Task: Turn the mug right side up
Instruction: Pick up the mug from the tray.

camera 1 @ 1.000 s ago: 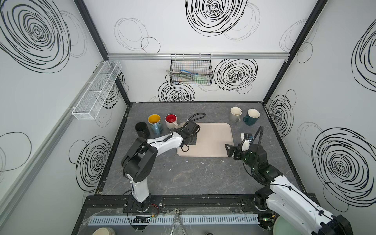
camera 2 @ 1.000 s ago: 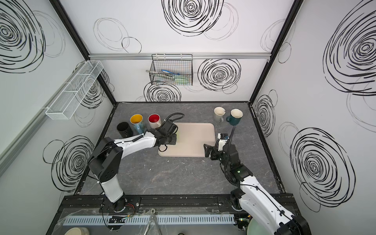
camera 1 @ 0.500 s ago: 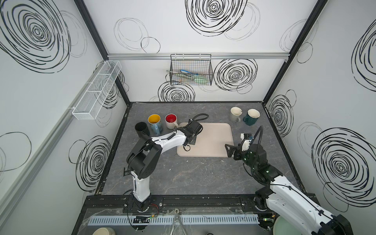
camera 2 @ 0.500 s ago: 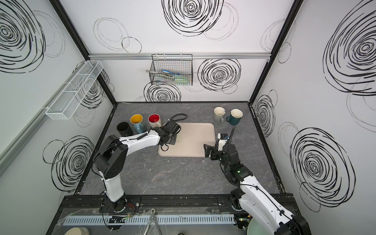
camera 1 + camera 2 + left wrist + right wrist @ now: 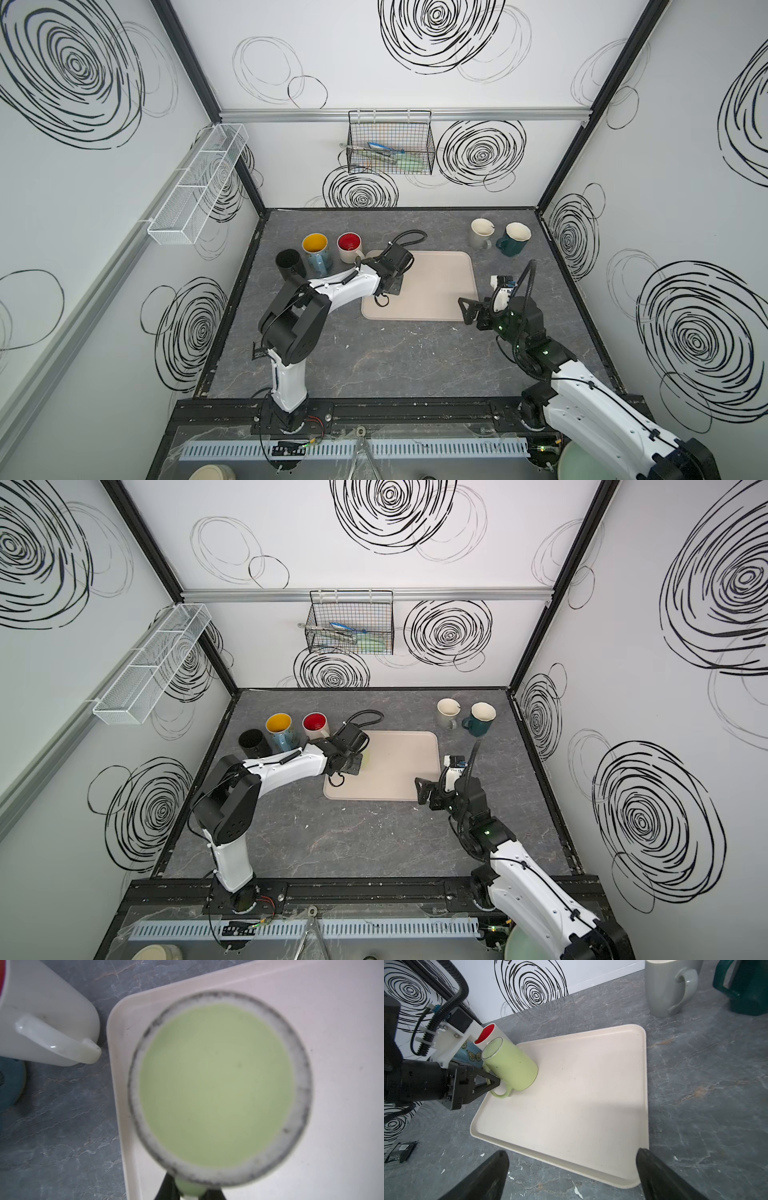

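The flat beige plastic tray (image 5: 571, 1095) lies just ahead of the right gripper (image 5: 571, 1152), whose jaws stand spread wide, holding nothing. The left gripper (image 5: 493, 1084) has its jaws pinched on the handle of the pale green ceramic mug (image 5: 512, 1064), which sits base-up on the tray corner directly beyond them.

Green mug (image 5: 512, 1066): stands on a corner of the tray (image 5: 581, 1095), ringed base up, mouth down.
Handle (image 5: 501, 1093): sticks out sideways, pinched by the left claw (image 5: 494, 1083).
Right claw (image 5: 572, 1151): jaws wide apart, holding nothing.
Tray: cream, flat on the grey worktop (image 5: 695, 1084).
White mug (image 5: 490, 1034): red inside, just behind the green mug, beside the blue mug (image 5: 471, 1055).
Grey mug (image 5: 664, 989), teal mug (image 5: 741, 991): upright, off the tray.
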Tool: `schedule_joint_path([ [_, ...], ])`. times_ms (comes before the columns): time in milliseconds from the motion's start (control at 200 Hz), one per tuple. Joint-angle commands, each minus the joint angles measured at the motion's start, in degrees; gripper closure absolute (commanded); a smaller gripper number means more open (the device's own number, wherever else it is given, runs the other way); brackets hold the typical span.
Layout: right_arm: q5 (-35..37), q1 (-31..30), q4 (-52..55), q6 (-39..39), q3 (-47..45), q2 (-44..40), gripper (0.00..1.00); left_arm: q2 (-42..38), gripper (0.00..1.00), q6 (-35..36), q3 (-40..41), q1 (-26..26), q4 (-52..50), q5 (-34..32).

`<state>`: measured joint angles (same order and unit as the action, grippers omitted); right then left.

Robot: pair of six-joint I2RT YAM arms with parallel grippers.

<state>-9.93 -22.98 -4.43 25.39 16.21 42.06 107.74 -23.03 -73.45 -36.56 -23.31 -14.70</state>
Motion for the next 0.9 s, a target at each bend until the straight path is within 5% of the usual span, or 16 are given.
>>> schedule_joint_path([
  [0, -1.8, 0.5, -1.57, 1.07, -0.82, -0.84, 0.0, -2.54, 1.0, -1.28, 2.16, 2.08, 5.28, 9.43],
  [325, -2.35, 1.28, -0.19, 1.99, -1.61, -2.04, 0.0, -4.56, 1.0, -3.88, 5.77, 4.3, 12.32, 20.64],
  [896, -5.44, 1.76, 0.33, 3.69, -2.4, -3.58, 0.0, -5.02, 1.0, -7.98, 4.72, 4.51, 17.25, 28.1],
])
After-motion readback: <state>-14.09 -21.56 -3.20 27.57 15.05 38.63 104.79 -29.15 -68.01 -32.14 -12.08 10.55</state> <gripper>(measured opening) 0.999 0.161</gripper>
